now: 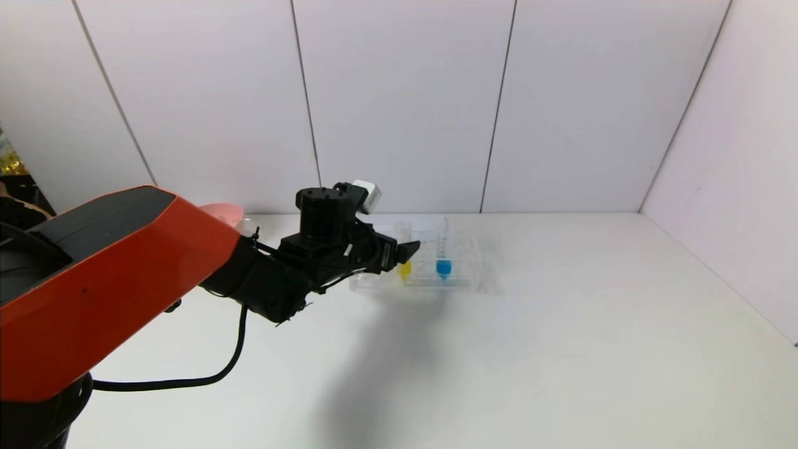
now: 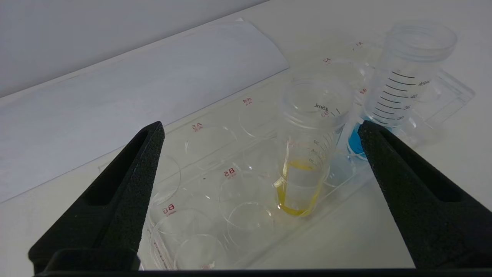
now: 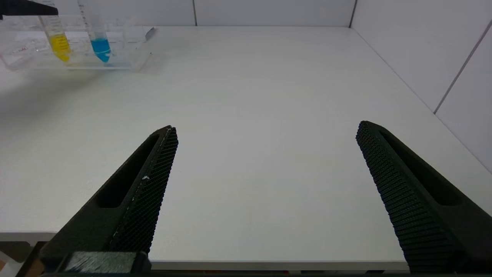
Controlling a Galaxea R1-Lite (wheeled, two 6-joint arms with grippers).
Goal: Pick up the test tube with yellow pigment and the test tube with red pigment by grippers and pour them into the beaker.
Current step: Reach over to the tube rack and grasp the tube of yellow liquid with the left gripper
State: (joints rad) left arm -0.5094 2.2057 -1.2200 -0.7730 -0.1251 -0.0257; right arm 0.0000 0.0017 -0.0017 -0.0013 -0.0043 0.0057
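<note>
White matte table (image 1: pixel 561 349), pale panelled walls behind. Left gripper (image 1: pixel 408 251) reached out over clear plastic rack (image 1: pixel 464 274) at table's far side, jaws spread wide, hovering beside upper part of test tube with yellow pigment (image 2: pixel 303 154), not touching. Tube stood upright in rack, graduated, open-topped; blue-liquid tube (image 2: pixel 403 84) beside it. Pink bowl (image 1: pixel 222 213) peeked behind orange arm shell. Right gripper (image 3: pixel 265 161) above near table edge, textured black jaws spread, holding nothing.
</note>
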